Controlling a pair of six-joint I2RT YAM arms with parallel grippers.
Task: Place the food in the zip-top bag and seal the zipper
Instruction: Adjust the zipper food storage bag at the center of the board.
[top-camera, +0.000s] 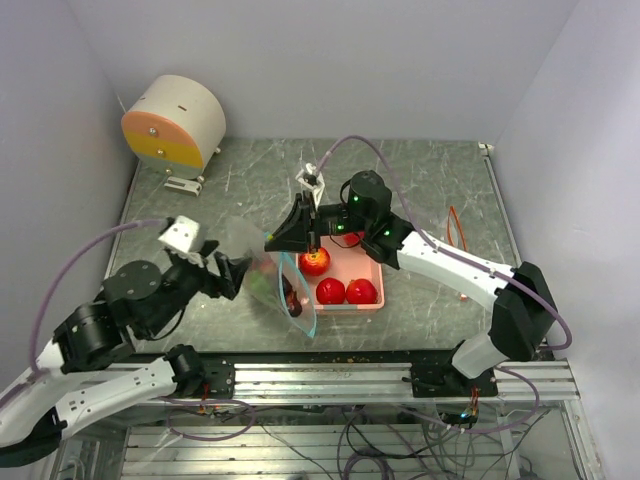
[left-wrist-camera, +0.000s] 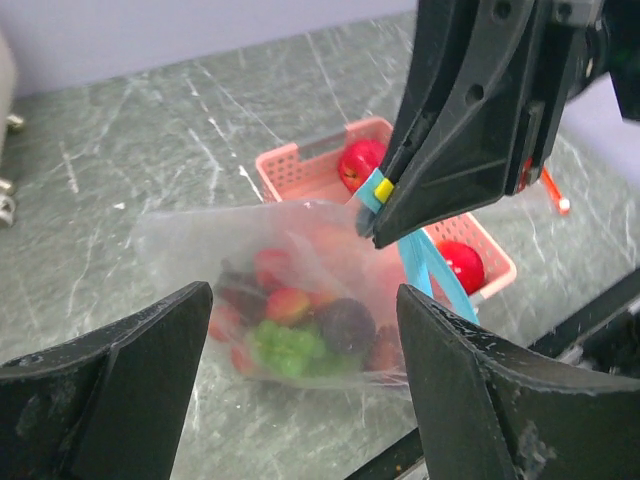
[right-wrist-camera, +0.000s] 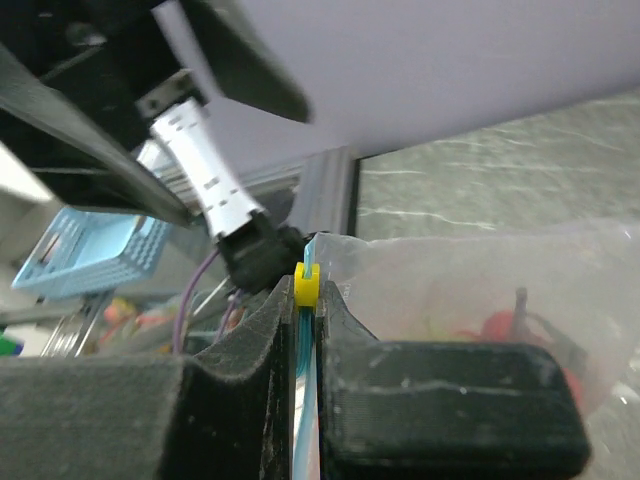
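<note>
The clear zip-top bag (left-wrist-camera: 250, 250) hangs from my right gripper above the table next to the pink tray (left-wrist-camera: 300, 165) and holds green grapes (left-wrist-camera: 285, 345) and several red and dark toy foods. My right gripper (right-wrist-camera: 307, 300) is shut on the yellow zipper slider (right-wrist-camera: 306, 286) at one end of the blue zipper strip (right-wrist-camera: 304, 400). The top view shows it (top-camera: 275, 245) at the bag's far corner. Red apples (top-camera: 330, 291) lie in the tray (top-camera: 378, 272). My left gripper (left-wrist-camera: 305, 400) is open, its fingers (left-wrist-camera: 110, 390) wide apart just short of the bag; it also shows in the top view (top-camera: 235, 272).
A round cream and orange drum (top-camera: 175, 122) stands at the back left. An orange cable (top-camera: 455, 235) lies on the table at the right. The metal rail (top-camera: 330, 375) runs along the near edge. A blue basket (right-wrist-camera: 90, 250) shows beyond the table.
</note>
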